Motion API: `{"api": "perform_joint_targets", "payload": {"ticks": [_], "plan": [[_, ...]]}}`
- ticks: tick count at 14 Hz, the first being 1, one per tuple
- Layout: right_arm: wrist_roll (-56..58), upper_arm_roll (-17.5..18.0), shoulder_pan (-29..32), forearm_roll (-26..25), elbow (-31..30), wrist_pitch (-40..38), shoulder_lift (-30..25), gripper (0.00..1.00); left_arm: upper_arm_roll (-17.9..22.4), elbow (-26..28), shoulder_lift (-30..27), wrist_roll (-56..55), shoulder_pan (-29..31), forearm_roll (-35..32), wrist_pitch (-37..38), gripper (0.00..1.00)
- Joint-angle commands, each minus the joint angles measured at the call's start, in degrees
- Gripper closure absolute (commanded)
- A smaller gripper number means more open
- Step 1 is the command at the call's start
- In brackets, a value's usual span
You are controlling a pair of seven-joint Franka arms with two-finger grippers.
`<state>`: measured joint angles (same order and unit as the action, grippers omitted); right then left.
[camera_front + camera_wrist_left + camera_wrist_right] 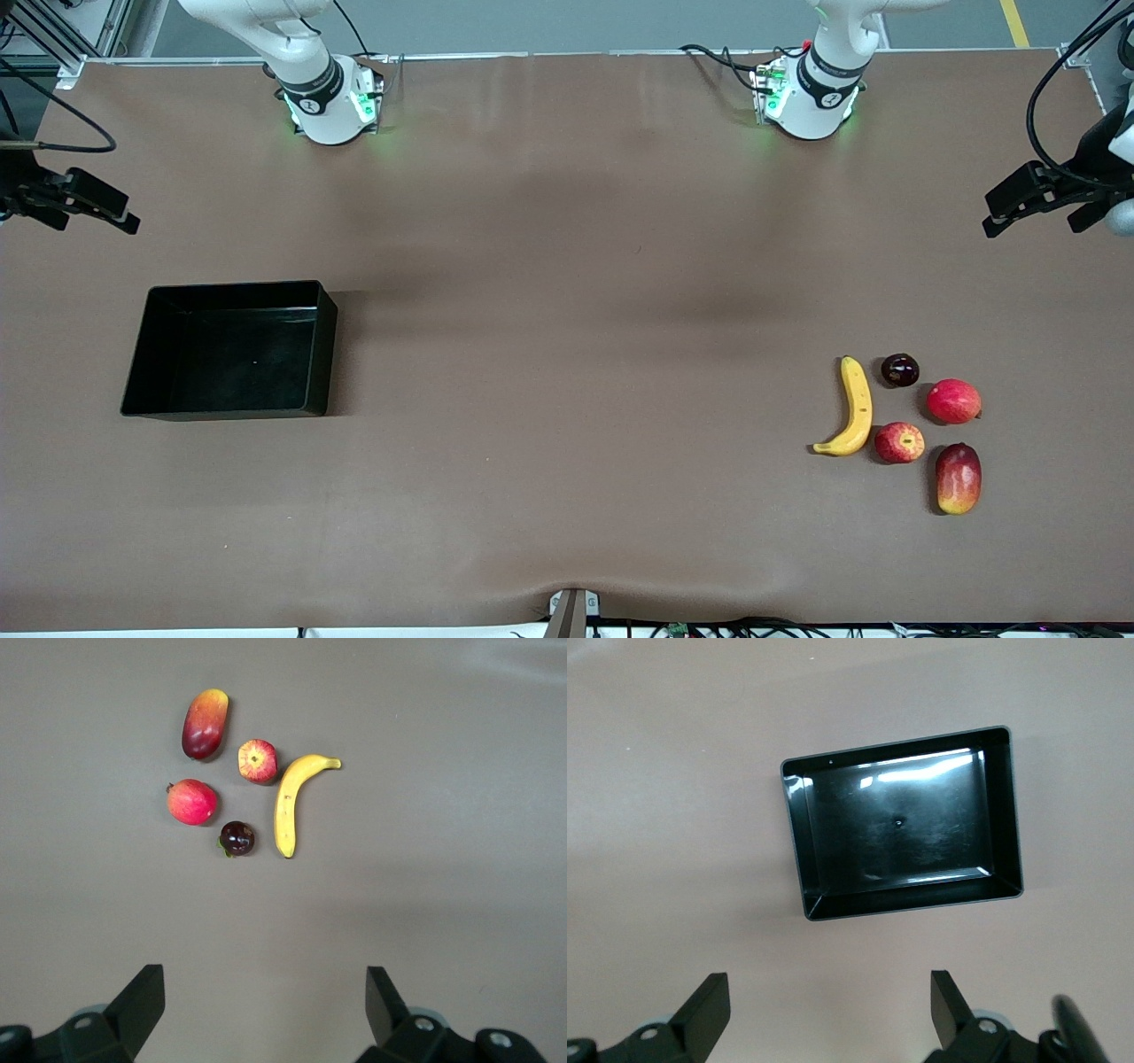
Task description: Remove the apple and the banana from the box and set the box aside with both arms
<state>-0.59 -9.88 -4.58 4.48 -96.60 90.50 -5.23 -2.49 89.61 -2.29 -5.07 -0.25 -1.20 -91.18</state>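
The yellow banana (853, 408) lies on the brown table toward the left arm's end, with the small red apple (899, 442) right beside it. Both show in the left wrist view, the banana (290, 800) and the apple (258, 760). The black box (323, 354) sits empty toward the right arm's end; it also shows in the right wrist view (912, 904). My left gripper (1041, 213) hangs open and empty high over the table's edge, and it shows open in its own view (263, 979). My right gripper (89, 217) hangs open and empty high at the box's end, open in its own view (828, 983).
A dark plum-like fruit (899, 369), a round red fruit (953, 400) and an oblong red-yellow mango (958, 478) lie close around the apple. The arm bases (332, 102) stand along the table's edge farthest from the front camera.
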Motion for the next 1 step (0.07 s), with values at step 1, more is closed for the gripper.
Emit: {"api": "perform_joint_targets", "payload": {"ticks": [1], "plan": [[1.38, -0.94, 0.10, 2.20, 1.42, -1.29, 0.31, 0.00, 0.12, -1.02, 0.26, 0.33, -0.55, -1.09, 1.96, 0.00]]}}
